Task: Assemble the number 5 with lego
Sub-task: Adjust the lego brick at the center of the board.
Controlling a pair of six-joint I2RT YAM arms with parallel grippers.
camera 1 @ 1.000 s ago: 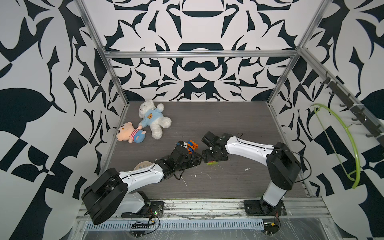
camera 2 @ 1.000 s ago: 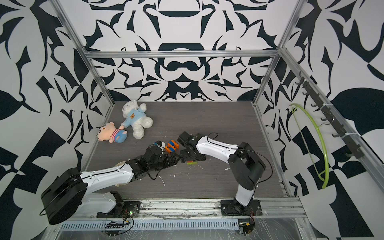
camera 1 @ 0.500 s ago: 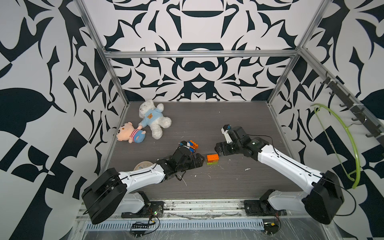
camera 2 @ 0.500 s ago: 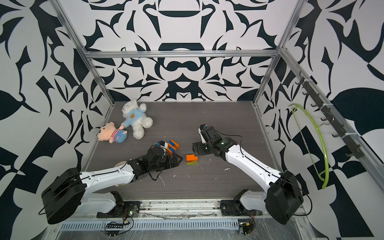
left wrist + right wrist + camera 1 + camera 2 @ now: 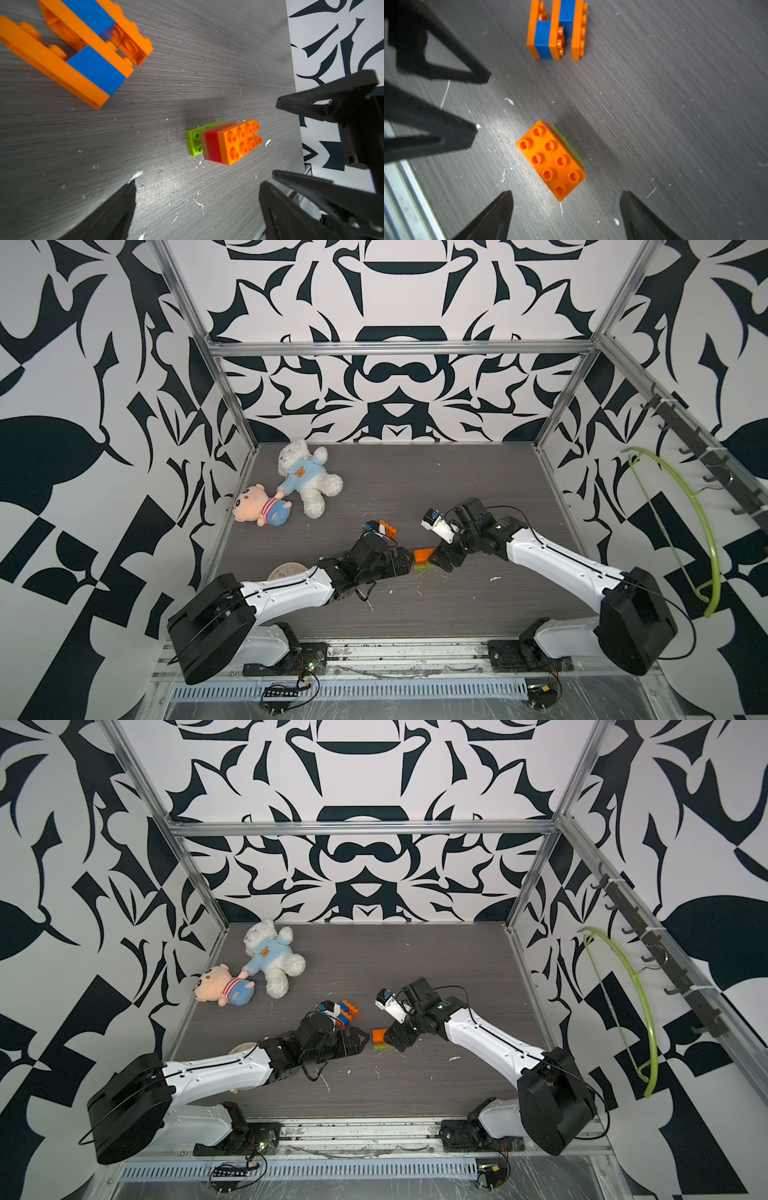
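Note:
A small lego stack (image 5: 423,558) (image 5: 379,1038) lies on the dark table, orange on top, then red, brown and lime green (image 5: 228,141) (image 5: 550,160). A bigger orange and blue lego assembly (image 5: 384,528) (image 5: 79,47) (image 5: 556,31) lies just behind it. My left gripper (image 5: 407,563) (image 5: 198,187) is open at the stack's left, not touching it. My right gripper (image 5: 436,562) (image 5: 565,193) is open at the stack's right, with the stack's corner just ahead of its fingertips. Each wrist view shows the other gripper's open fingers across the stack.
A white plush bear (image 5: 309,479) and a pink plush doll (image 5: 259,508) lie at the back left. A round cream clock (image 5: 286,571) is partly hidden by the left arm. A green hanger (image 5: 665,510) hangs on the right wall.
The right gripper pulled away from the stack up and to the right, leaving it on the table, then came back down beside it. The left gripper edged right towards the stack.

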